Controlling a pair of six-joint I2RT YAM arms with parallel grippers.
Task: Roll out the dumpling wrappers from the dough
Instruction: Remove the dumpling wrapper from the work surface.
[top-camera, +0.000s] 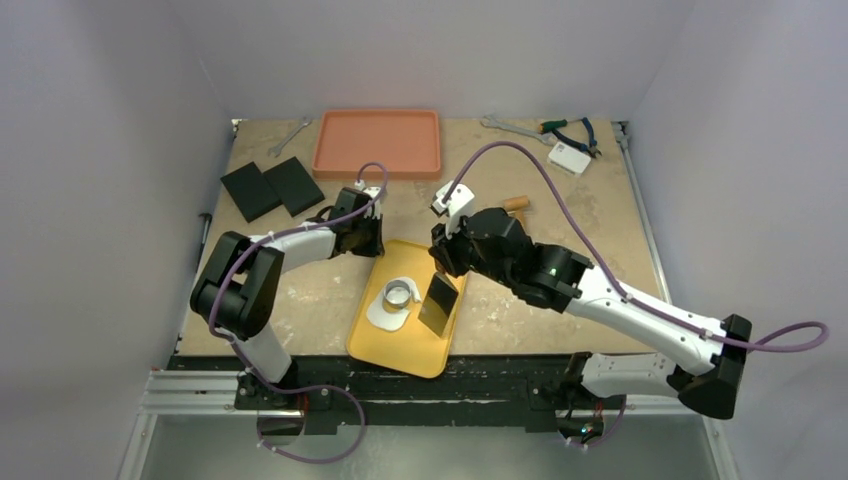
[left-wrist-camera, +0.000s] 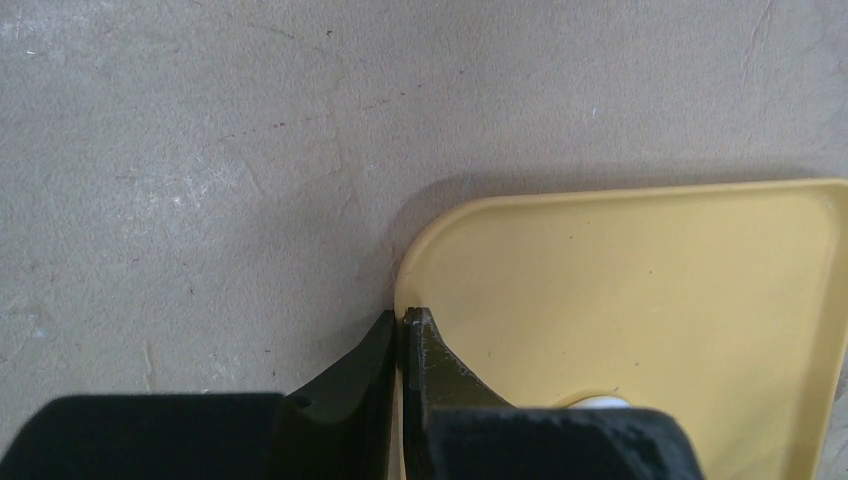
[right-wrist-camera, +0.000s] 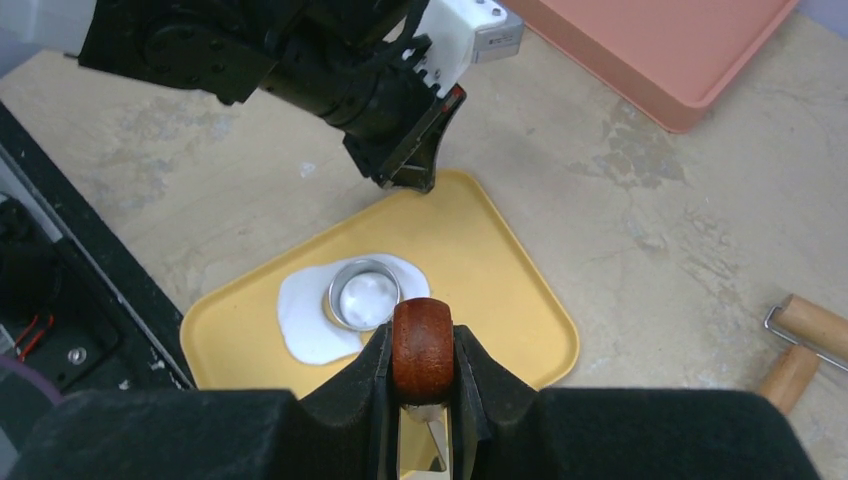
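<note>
A yellow tray holds a flattened white sheet of dough. A metal ring cutter stands on the sheet. Inside the ring shows a round white disc, a dumpling wrapper; I cannot tell whether it is cut free. My left gripper is shut on the tray's far left corner rim. Above the tray's right side, my right gripper is shut on the red-brown wooden handle of a scraper, its dark blade hanging beside the ring.
A salmon tray sits at the back. Two black pads lie at the left. A wooden rolling pin lies right of the yellow tray. Wrenches, pliers and a white box lie at the back right.
</note>
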